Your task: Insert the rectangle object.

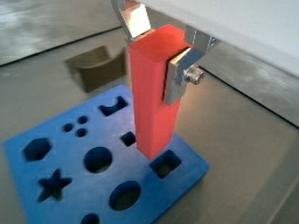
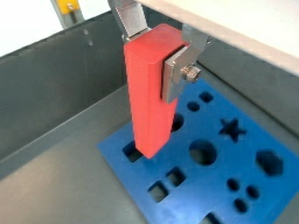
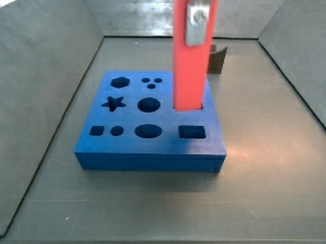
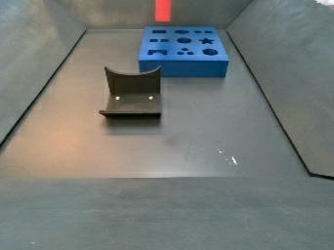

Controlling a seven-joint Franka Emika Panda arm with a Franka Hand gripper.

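Note:
My gripper (image 1: 160, 52) is shut on the upper end of the rectangle object (image 1: 156, 105), a long red bar that hangs upright. Both wrist views show silver fingers (image 2: 177, 72) clamping its top (image 2: 149, 96). The bar's lower end is close above the blue block with shaped holes (image 1: 30, 175), next to a rectangular hole (image 1: 166, 164); I cannot tell if it touches. In a side view the bar (image 3: 189, 67) stands over the block's right rear part (image 3: 173, 145), behind its rectangular hole (image 3: 193, 132). In another side view only the bar's lower part (image 4: 164, 10) shows, above the block (image 4: 183, 68).
A dark grey curved block (image 4: 131, 95) lies on the floor apart from the blue block; it also shows in a wrist view (image 1: 93, 68) and behind the bar in a side view (image 3: 219, 59). Sloping grey walls (image 2: 47, 87) enclose the floor.

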